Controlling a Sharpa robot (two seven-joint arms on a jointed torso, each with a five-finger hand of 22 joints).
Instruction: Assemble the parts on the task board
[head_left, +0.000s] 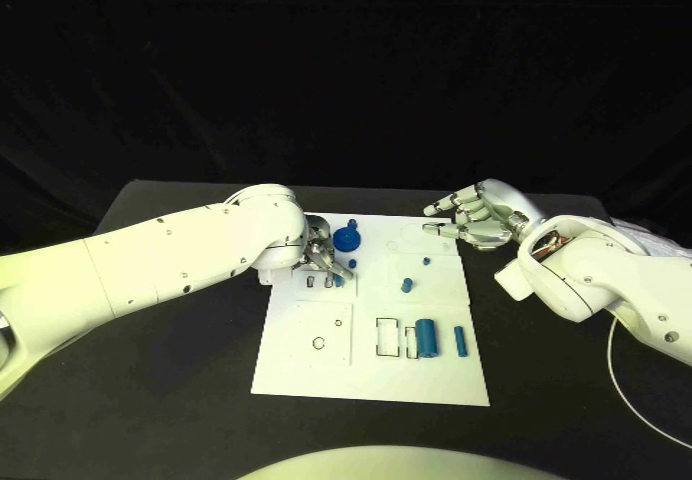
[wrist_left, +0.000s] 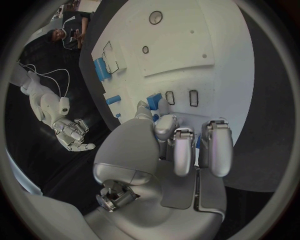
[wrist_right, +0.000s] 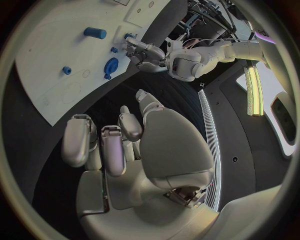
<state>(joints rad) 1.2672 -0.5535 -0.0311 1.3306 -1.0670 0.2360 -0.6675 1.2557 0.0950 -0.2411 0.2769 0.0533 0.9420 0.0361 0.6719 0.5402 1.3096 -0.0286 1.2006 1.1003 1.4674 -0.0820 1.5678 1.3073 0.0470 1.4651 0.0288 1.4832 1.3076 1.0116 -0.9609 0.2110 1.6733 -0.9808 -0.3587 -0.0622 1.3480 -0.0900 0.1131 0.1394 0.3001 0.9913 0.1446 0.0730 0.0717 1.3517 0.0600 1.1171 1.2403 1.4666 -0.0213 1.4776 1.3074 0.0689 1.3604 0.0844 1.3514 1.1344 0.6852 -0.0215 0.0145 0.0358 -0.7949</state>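
- Where the left hand (head_left: 320, 262) reaches over the upper left part of the white board (head_left: 296, 370), its white forearm covers the palm in the head view, so only the fingertips show.
- Seen from the left wrist, its fingers (wrist_left: 184, 150) curl downward over the board's edge, with a small blue piece (wrist_left: 154, 101) just beyond the thumb; whether the hand pinches that piece or merely touches it I cannot tell.
- Blue shows again between the curled fingers, too hidden to identify.
- Just beside the left hand, toward the board's far edge, stands a round blue knob (head_left: 351, 238).
- Two small blue pieces (head_left: 408, 284) lie near the board's middle, apart from both hands.
- A thick blue cylinder (head_left: 431, 338) and a thinner blue bar (head_left: 460, 341) lie side by side near the board's right edge.
- Beyond the board's far right corner, the right hand (head_left: 476, 217) hovers over the black table (head_left: 173, 420) with fingers loosely spread, holding nothing.
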